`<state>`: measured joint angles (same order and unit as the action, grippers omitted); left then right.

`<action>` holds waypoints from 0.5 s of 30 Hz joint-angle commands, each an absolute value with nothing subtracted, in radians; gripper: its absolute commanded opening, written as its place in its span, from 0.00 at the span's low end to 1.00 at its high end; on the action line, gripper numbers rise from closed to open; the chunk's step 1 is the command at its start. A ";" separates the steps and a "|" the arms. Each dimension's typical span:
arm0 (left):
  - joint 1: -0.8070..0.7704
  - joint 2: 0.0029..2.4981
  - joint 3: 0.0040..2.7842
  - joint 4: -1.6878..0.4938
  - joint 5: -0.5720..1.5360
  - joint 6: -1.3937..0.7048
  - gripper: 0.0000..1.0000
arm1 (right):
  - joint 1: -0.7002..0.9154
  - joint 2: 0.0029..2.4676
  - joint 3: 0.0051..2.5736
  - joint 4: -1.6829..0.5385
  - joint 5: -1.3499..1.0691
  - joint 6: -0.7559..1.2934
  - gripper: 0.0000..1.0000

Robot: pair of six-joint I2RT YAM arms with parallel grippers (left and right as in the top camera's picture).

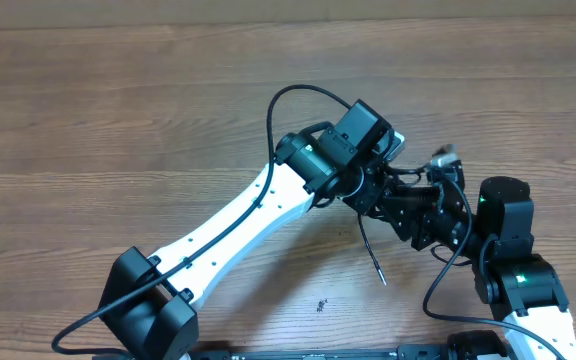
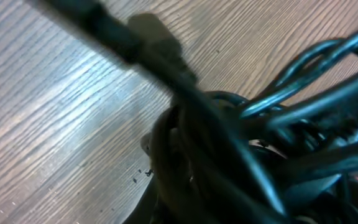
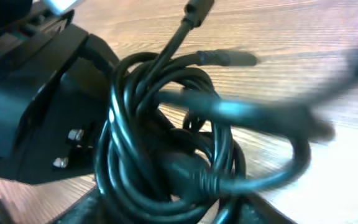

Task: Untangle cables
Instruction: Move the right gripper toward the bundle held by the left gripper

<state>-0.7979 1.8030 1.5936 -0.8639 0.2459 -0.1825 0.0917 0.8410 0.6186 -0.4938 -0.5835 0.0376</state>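
The cables (image 1: 400,188) are a knot of thin black cords hanging well above the wooden table between my two grippers. My left gripper (image 1: 373,190) is shut on the knot from the left; in its wrist view the cords (image 2: 229,143) fill the frame and hide the jaws. My right gripper (image 1: 415,207) meets the knot from the right. In its view the coiled cables (image 3: 166,124) sit between its dark fingers (image 3: 79,208), which are closing on both sides. One loose strand (image 1: 371,250) trails down to a small plug end. A silvery plug (image 1: 445,155) sticks out at the upper right.
The left arm's own thick black wire (image 1: 293,95) loops up above its wrist. A few dark specks (image 1: 321,305) lie on the table (image 1: 118,120) near the front. The left gripper's black body (image 3: 36,93) fills the left of the right wrist view.
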 commanded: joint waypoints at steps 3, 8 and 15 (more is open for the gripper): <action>-0.761 1.805 1.620 -0.852 0.265 -0.229 0.04 | 0.096 0.834 0.639 -0.484 -0.626 0.037 0.22; -0.748 1.805 1.620 -0.851 0.317 -0.231 0.04 | 0.096 0.834 0.639 -0.480 -0.630 0.037 0.04; -0.720 1.798 1.621 -0.874 0.323 -0.176 1.00 | 0.096 0.834 0.639 -0.484 -0.547 0.091 0.04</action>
